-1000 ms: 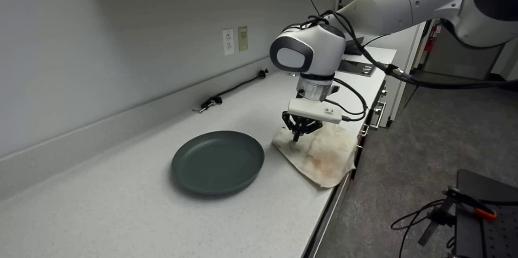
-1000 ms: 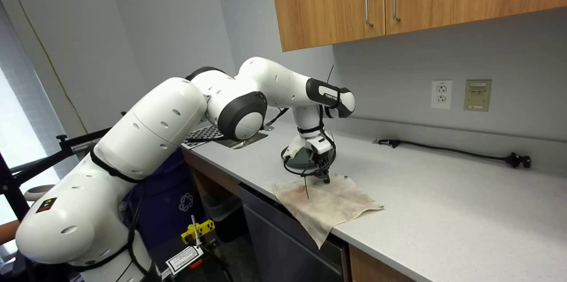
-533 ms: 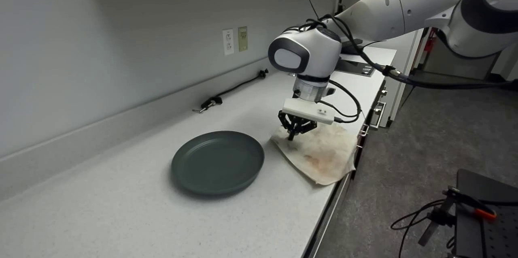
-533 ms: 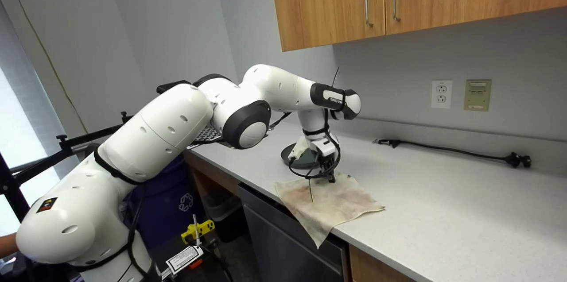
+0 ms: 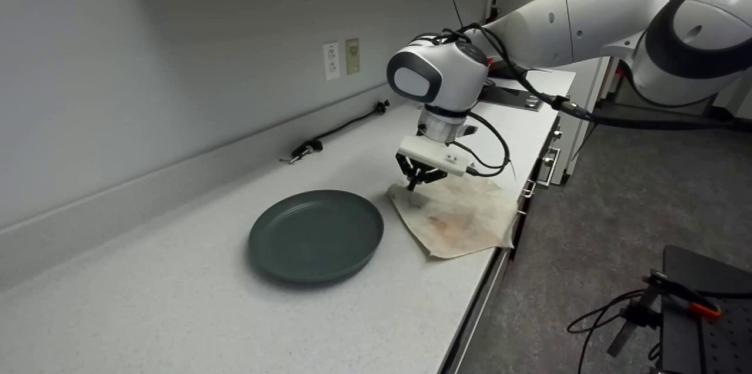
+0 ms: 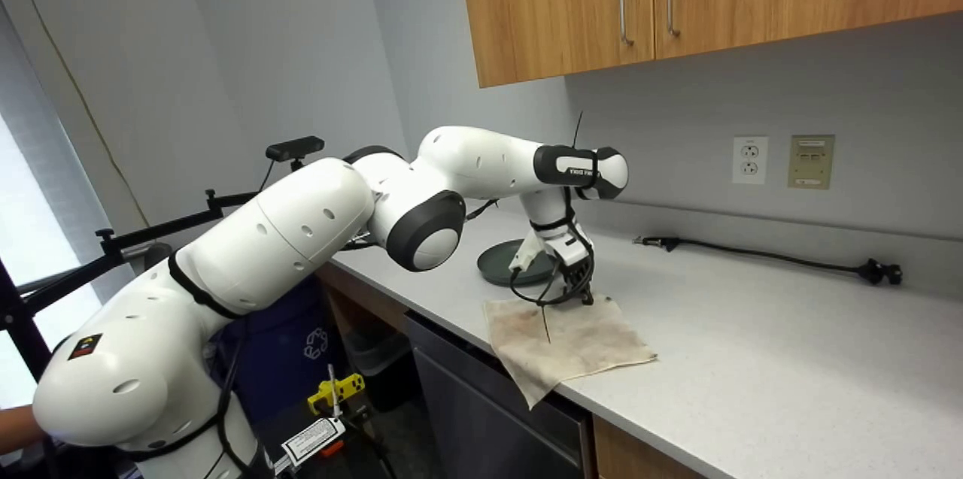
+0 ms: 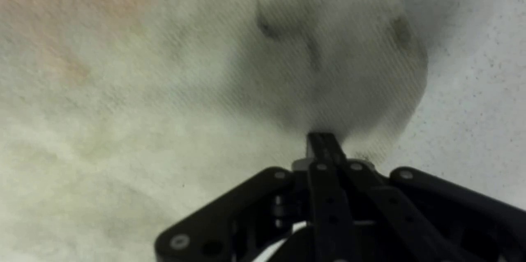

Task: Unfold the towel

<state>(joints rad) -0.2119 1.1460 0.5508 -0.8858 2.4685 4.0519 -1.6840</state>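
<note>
The towel (image 6: 575, 347) slides farther onto the bench (image 6: 737, 359) under the end effector (image 7: 326, 135) (fingertips (image 7: 315, 142) together). Unfolding looks nearly done

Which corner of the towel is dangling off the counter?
The towel corner hanging in front of the dark grey panel; the others lie over the countertop.

In an exterior view the camera looks along the counter (image 5: 176, 315), plate (image 5: 316, 236) near; in an exterior view, back past the robot arm (image 6: 301, 208); both share the towel (image 5: 464, 218); wrist view, close overhead.
</note>
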